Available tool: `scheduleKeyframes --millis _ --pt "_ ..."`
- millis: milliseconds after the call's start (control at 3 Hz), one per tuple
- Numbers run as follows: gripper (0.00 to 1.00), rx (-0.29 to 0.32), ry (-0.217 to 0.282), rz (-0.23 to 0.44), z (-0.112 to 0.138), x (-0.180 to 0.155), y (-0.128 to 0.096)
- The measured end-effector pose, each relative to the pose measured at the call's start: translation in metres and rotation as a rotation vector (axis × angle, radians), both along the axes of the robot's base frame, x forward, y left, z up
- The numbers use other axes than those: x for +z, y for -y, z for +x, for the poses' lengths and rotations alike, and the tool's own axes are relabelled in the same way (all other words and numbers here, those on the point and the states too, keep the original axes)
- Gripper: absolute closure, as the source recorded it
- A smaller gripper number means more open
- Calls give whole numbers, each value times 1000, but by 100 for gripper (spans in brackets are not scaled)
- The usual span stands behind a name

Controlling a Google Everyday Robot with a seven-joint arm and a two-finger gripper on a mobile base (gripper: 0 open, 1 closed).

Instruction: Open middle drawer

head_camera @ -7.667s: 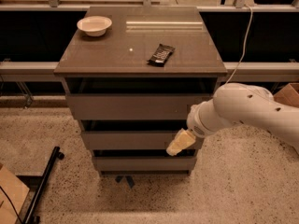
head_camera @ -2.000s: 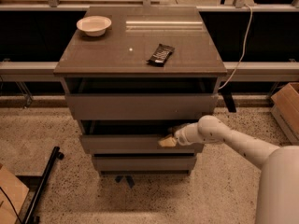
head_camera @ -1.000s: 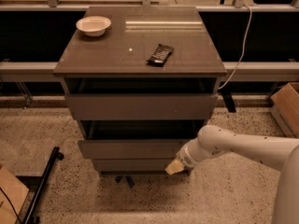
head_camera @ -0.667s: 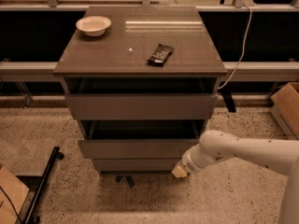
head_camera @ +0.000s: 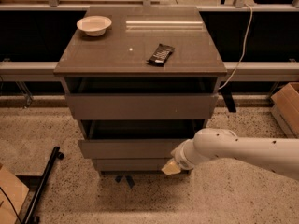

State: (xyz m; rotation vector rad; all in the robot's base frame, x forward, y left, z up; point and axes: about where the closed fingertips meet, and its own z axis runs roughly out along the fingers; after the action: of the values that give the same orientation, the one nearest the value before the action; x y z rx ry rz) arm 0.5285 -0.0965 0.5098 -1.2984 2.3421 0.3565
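Note:
The middle drawer [head_camera: 126,148] is the second grey-brown flat front of the cabinet's three. It stands pulled out, with a dark gap above its front panel showing its shallow box. My gripper [head_camera: 171,167] hangs at the end of the white arm, in front of the lowest drawer front, just below the middle drawer's right end. It holds nothing that I can see.
The top drawer front [head_camera: 140,106] also stands a little out. A white bowl [head_camera: 94,24] and a dark snack packet [head_camera: 161,54] lie on the cabinet top [head_camera: 117,55]. A cardboard box [head_camera: 286,106] stands right. A black bar [head_camera: 43,183] lies on the floor at left.
The middle drawer has come out from the cabinet. My gripper left its right front edge and dropped down and slightly back toward me, now below the drawer front.

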Motion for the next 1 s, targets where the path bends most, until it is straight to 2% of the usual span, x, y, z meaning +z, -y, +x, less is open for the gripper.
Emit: scheduleKeyframes --millis 333,667,1000 --pt "15 57 111 44 31 16 -5" --pt "0 64 156 87 67 9 3" --pt "0 42 153 124 103 -12 25"
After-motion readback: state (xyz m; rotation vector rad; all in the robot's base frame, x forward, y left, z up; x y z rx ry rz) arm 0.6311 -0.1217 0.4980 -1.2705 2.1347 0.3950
